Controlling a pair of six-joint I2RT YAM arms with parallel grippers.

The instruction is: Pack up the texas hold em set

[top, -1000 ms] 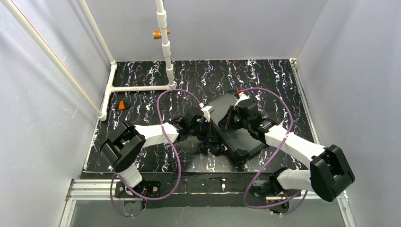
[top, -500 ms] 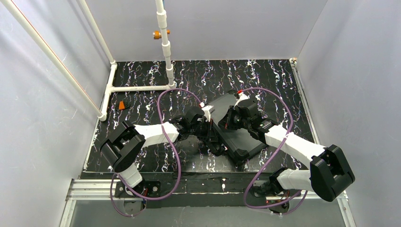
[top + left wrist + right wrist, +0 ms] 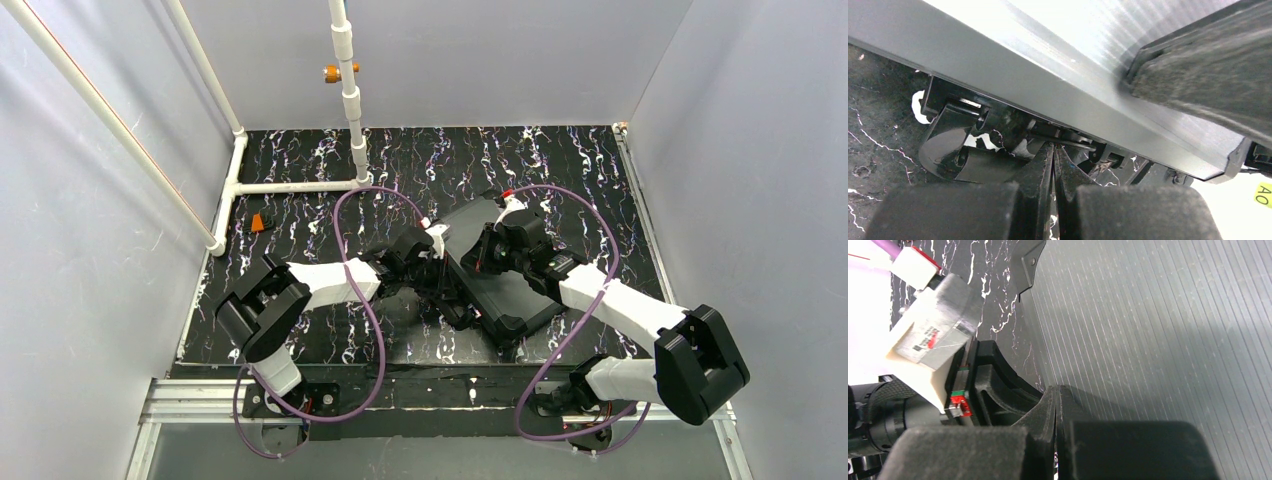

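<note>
The black rectangular case [image 3: 500, 285] of the hold em set lies shut and askew on the mat. Chips, decks, dice and buttons are out of view. My left gripper [image 3: 437, 272] is shut and empty, its tips [image 3: 1053, 147] at the case's left side just below the lid edge [image 3: 1048, 75], next to a glossy black handle or latch part [image 3: 948, 150]. My right gripper [image 3: 478, 256] is shut and empty, its tips [image 3: 1055, 390] resting on the ribbed lid [image 3: 1158, 330] near that same edge. The left wrist's camera block [image 3: 928, 340] shows close by.
A white pipe frame [image 3: 300, 186] stands at the back left with an upright pipe [image 3: 345, 60]. A small orange object [image 3: 258, 222] lies on the mat at far left. Purple cables [image 3: 360, 300] loop over both arms. Grey walls close three sides.
My left arm has shifted slightly right, toward the case's side. The right arm and the case have barely moved.
</note>
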